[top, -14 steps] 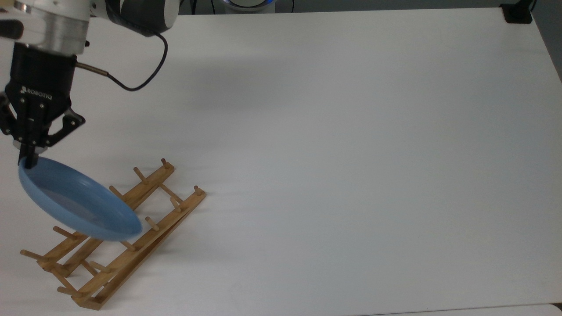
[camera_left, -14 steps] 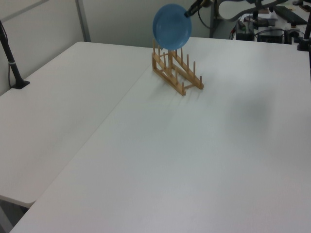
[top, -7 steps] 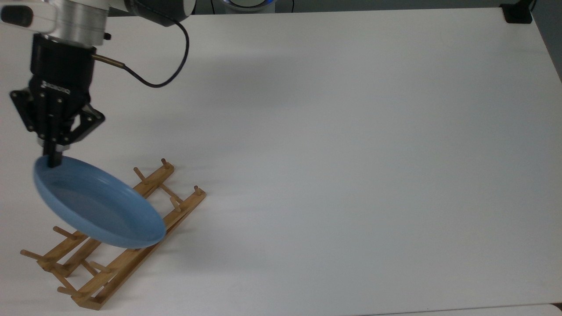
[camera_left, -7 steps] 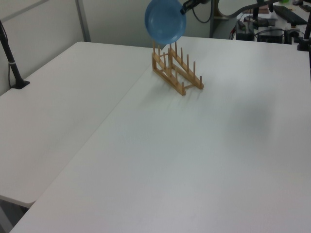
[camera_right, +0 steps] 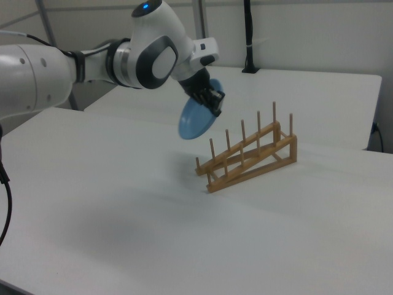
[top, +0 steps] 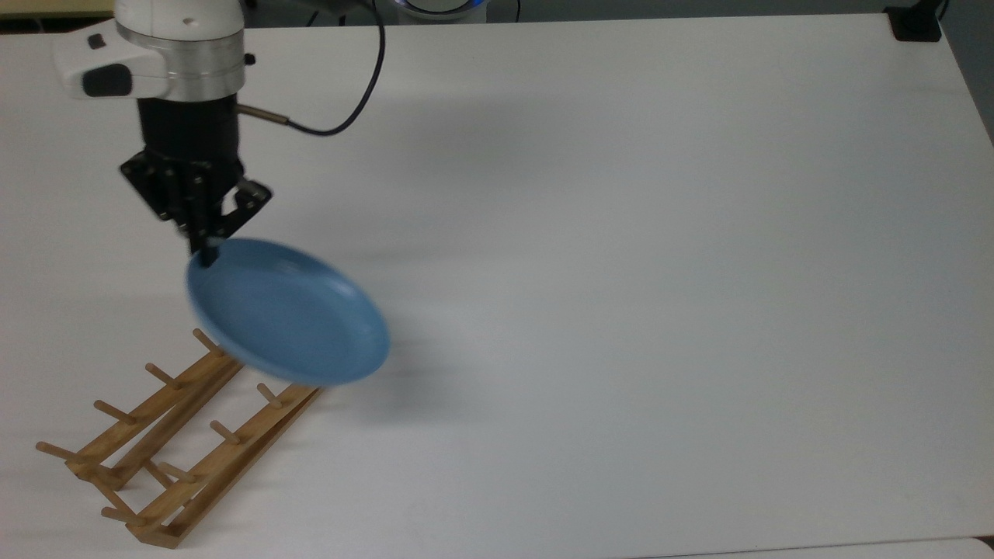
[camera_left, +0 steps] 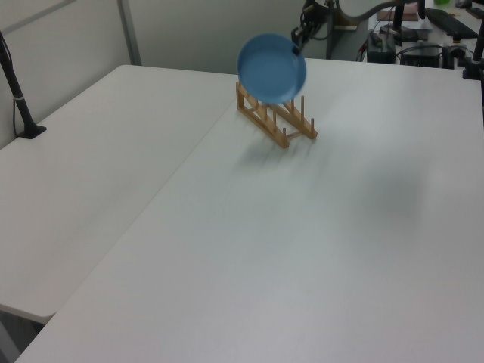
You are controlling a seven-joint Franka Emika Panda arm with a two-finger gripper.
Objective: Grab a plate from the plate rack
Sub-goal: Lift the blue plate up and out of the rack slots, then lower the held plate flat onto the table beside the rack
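Note:
A light-blue plate [top: 289, 322] [camera_left: 272, 69] [camera_right: 195, 121] hangs in the air, tilted, with my gripper [top: 206, 255] [camera_right: 215, 107] shut on its rim. In the top view the plate covers the upper right end of the wooden plate rack [top: 167, 439], which lies at the lower left of the table. In the right view the plate is clear of the pegs, up and to the left of the plate rack [camera_right: 252, 157]. The left view has the plate in front of the plate rack [camera_left: 281, 121].
A white table [top: 621, 272] spreads wide to the top view's right. A black post base [top: 915, 23] sits at its far right corner. In the left view a black pole [camera_left: 17, 91] stands on the adjoining table.
The gripper has carried the plate toward the top view's right and upward, off the rack. The rack's lower-left pegs are now uncovered. The rack has not moved.

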